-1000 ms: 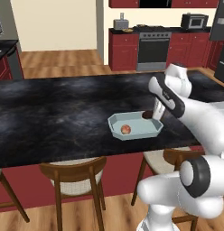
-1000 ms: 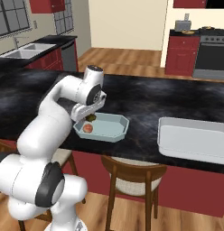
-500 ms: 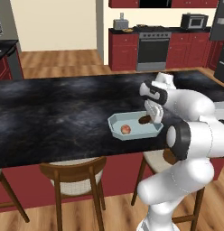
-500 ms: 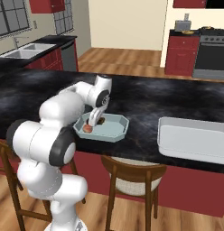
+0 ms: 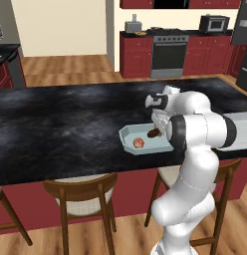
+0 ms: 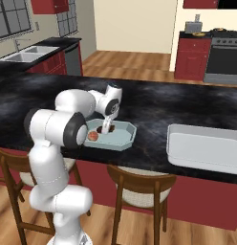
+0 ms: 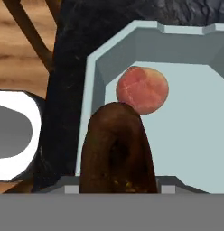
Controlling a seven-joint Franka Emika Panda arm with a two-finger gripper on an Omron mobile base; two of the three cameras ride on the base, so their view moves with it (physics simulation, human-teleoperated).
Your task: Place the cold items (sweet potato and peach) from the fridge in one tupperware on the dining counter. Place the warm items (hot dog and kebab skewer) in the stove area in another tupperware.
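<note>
Where the claw [image 5: 156, 130] hangs low over the small tupperware [image 5: 126, 133] on the dining counter [image 5: 56, 129], its jaws look closed on the sweet potato [image 7: 117, 151], judging by how that brown body rises straight up from where the fingertips are in the hand view; the tips themselves show on both sides of it, but the grip is a reading, not a sighting; jaw gap moderate, filled by the tuber.

Long axis of the sweet potato runs across the claw's own line, roughly level over the container floor; its far end sits just short of the peach [image 7: 142, 90], which lies beyond it, nearer the container's wall on the stool side; in the hand view the two seem to touch or nearly so, cannot tell which.

From the left base view the brown end [image 5: 154, 133] shows over the container floor, the peach [image 5: 138, 143] just beside it toward the counter edge; the right base view agrees, peach [image 6: 93, 135] at the near-left of the pale tray [image 6: 129, 141], claw [image 6: 106, 128] right of it.

Judgement: release is the move in hand, and it turns on the tuber clearing the peach and landing inside the rim.

Sweet potato: dark brown, mottled, rounded tip, a shadowed hollow midway; peach: round, pink-orange, blotchy.

Larger empty tupperware [image 6: 206, 148] well apart along the counter.
</note>
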